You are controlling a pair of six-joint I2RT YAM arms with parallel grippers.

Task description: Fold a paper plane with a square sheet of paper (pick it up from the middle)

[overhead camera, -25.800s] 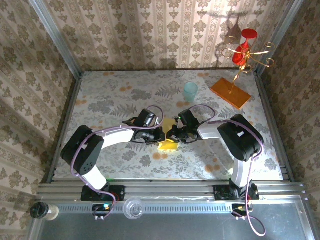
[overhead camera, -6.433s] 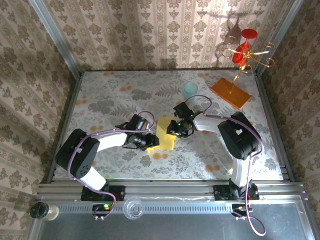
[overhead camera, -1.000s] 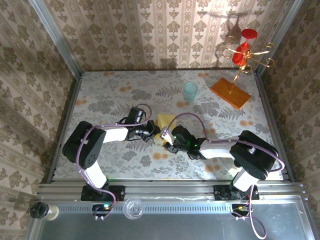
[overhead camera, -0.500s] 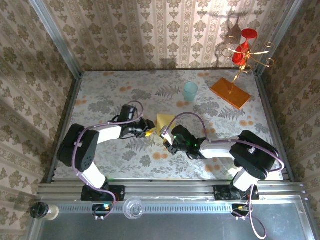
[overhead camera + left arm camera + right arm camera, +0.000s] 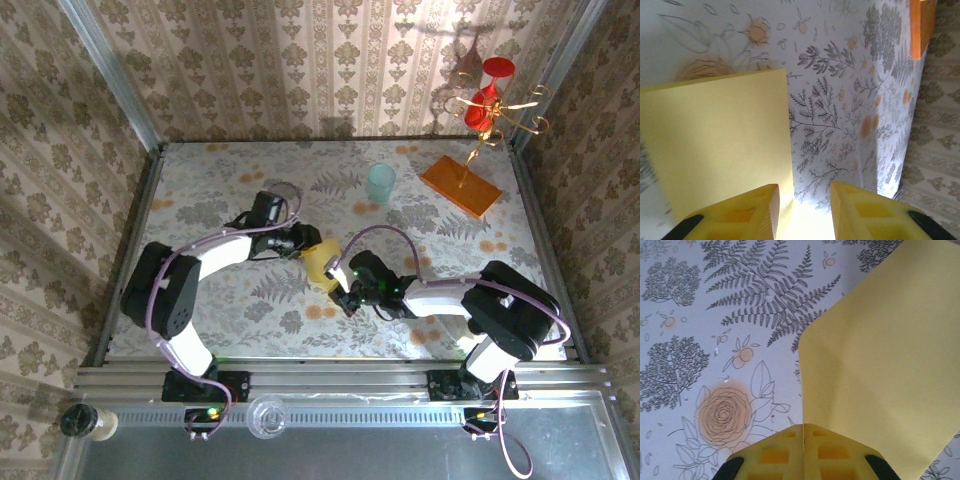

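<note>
Right gripper (image 5: 804,429) jaws pinch edge of thin yellow square paper sheet (image 5: 880,350) | left gripper (image 5: 802,195) jaws spread | tug one-handed and you risk slip, crooked crease

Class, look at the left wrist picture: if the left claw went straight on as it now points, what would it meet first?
Most likely the yellow sheet: its edge lies between the open fingers of the left claw. Beyond that lies flowered tablecloth; depth is hard to judge.
</note>
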